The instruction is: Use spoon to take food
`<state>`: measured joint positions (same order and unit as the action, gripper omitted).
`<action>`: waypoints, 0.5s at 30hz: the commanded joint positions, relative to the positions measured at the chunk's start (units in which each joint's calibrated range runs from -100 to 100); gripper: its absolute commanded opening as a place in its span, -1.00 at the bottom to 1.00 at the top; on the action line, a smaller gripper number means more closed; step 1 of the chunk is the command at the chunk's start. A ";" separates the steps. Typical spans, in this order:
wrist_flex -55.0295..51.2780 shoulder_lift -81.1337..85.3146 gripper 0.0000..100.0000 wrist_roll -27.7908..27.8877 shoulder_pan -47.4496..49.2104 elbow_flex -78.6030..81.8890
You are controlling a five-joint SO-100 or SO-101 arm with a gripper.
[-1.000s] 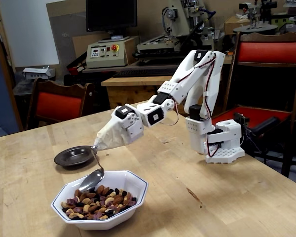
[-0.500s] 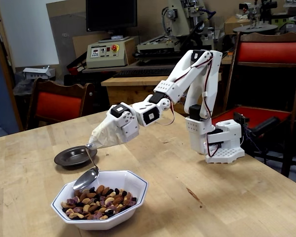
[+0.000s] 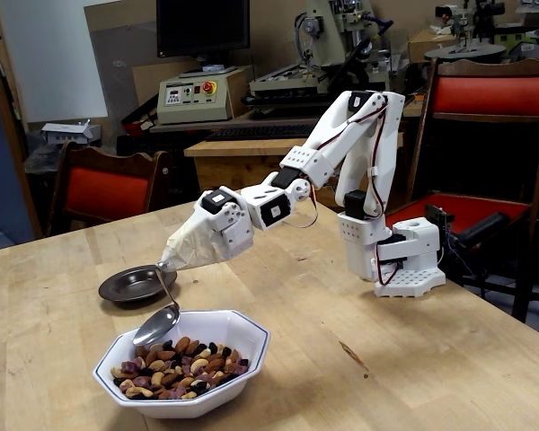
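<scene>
While the arm [image 3: 341, 144] reaches left over the table [image 3: 413, 359], the taped-up gripper [image 3: 193, 251] holds the spoon [image 3: 158, 319] tight.
The spoon hangs empty over the far left edge of the white bowl [image 3: 242, 359], just above the food [image 3: 184, 364]. I think scooping comes next: dip down and push in.
</scene>
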<state>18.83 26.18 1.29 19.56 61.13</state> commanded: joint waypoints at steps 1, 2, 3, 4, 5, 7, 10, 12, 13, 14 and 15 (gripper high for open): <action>1.01 5.78 -0.91 -0.10 0.51 -0.60; 0.69 9.89 -0.91 -0.10 0.59 1.61; 0.22 11.86 -0.91 -0.05 0.59 3.03; -0.49 13.74 -0.91 -0.05 0.59 4.53; -1.36 15.63 -0.91 -0.05 0.66 5.86; -3.58 18.36 -0.91 -0.05 1.40 8.07; -7.21 22.56 -0.91 -0.05 3.40 10.46; -9.43 25.12 -0.91 -0.05 4.22 11.43; -10.37 26.41 -0.91 -0.05 4.22 11.70; -11.32 27.61 -0.91 -0.05 4.29 11.96; -12.03 28.46 -0.91 -0.05 4.66 11.70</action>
<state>9.16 48.50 1.29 22.93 73.83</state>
